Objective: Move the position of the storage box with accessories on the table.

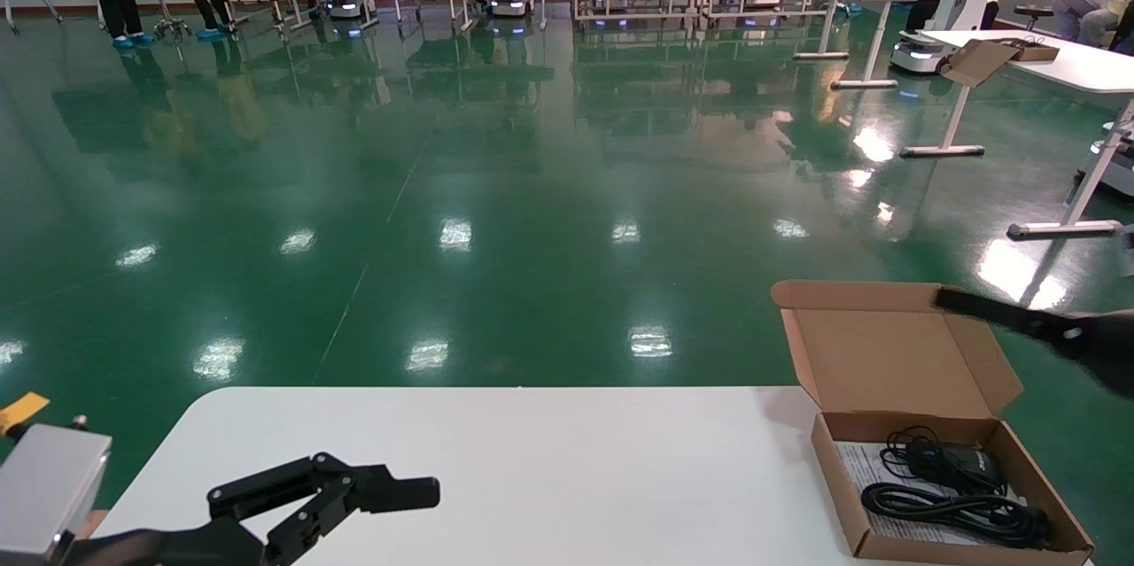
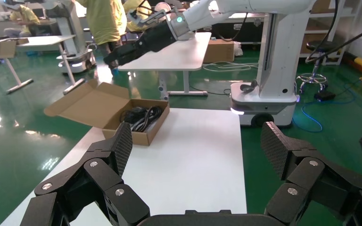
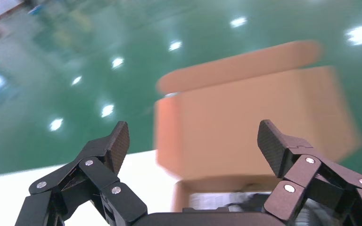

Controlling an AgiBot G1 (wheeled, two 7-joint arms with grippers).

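The storage box [image 1: 842,477] is brown cardboard and sits at the table's right end with its lid [image 1: 886,353] standing open. Inside lie a black device [image 1: 961,460], a coiled black cable [image 1: 957,504] and a white paper sheet [image 1: 859,464]. My right gripper [image 1: 952,300] is open and empty, hovering above the lid's far right corner; in the right wrist view [image 3: 193,141] the lid fills the space between its fingers. My left gripper [image 1: 399,495] is open and empty over the white table [image 1: 532,451] at the near left, far from the box [image 2: 136,134].
The table's right edge runs close beside the box. Other white desks [image 1: 1090,70] with a small cardboard box [image 1: 979,61] stand at the back right. Carts and people in yellow coats are far across the green floor. Another robot's white body and base [image 2: 268,89] stand beside the table.
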